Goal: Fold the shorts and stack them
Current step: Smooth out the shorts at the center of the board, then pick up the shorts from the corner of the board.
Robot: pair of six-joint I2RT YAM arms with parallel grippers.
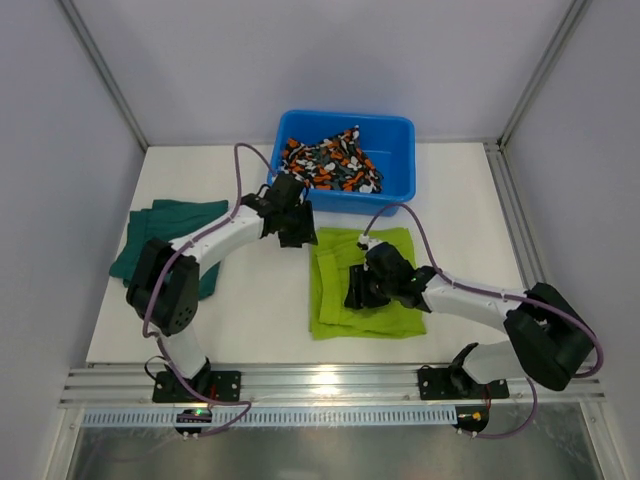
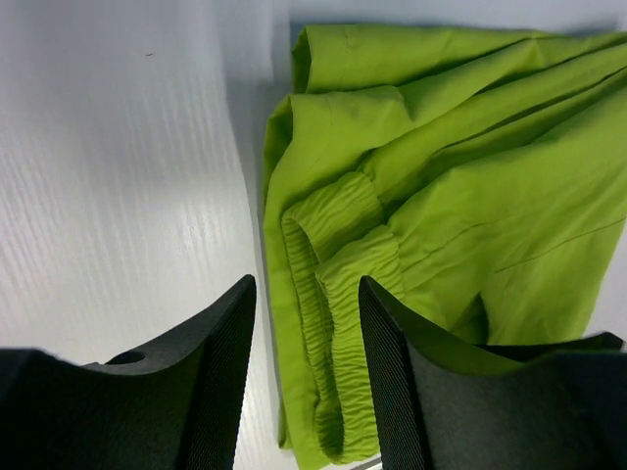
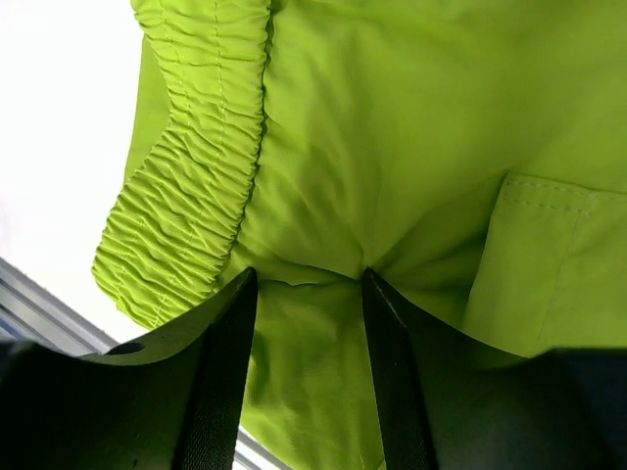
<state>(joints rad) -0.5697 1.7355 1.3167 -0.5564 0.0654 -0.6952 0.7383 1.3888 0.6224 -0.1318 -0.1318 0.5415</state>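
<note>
Lime shorts (image 1: 375, 322) folded, left fingers (image 2: 220, 382) apart

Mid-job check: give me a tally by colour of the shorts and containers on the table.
Dark teal-green cloth shorts: 1
Lime yellow-green cloth shorts: 1
Orange, black, white and grey camouflage-print cloth shorts: 1
Blue plastic tub: 1
Total: 4

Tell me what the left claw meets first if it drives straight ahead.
Probably the elastic waistband of the lime shorts, lying just ahead of the left claw; depth is hard to judge.
</note>
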